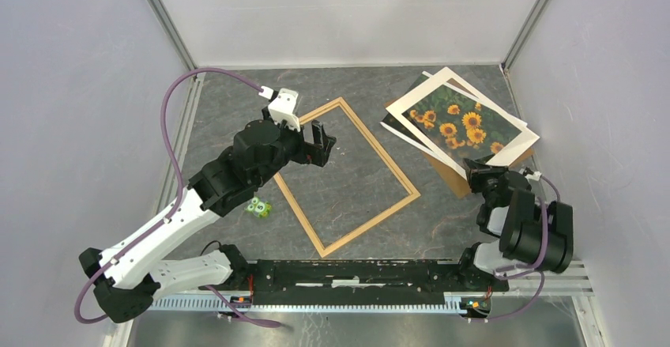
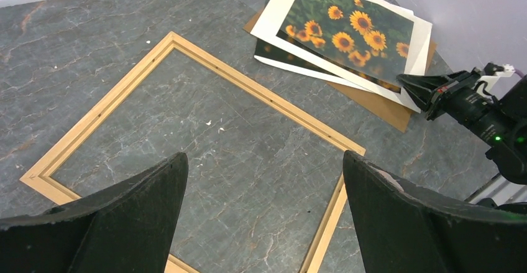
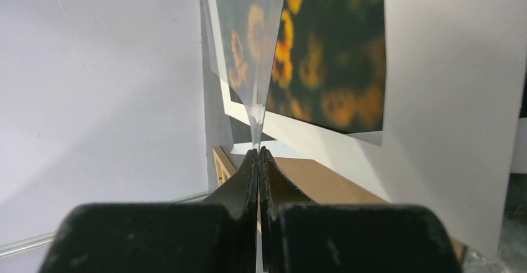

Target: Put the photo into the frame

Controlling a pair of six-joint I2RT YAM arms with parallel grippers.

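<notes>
The photo [image 1: 458, 122] of orange sunflowers with a white border lies on top of a stack at the back right, also in the left wrist view [image 2: 339, 27]. My right gripper [image 1: 476, 165] is at its near corner, jaws shut on the thin sheet edge there [image 3: 257, 152]. The light wooden frame [image 1: 379, 149] lies flat in the middle of the table, empty. My left gripper [image 1: 320, 145] hovers over the frame's far left part, wide open and holding nothing [image 2: 264, 161]; the frame's strip [image 2: 267, 96] runs beyond the fingertips.
A brown backing board [image 1: 454, 179] and more white-edged sheets lie under the photo. A small green toy [image 1: 257, 206] sits by the left arm. The right wall [image 1: 600, 86] is close to the stack. A metal rail [image 1: 355, 272] runs along the near edge.
</notes>
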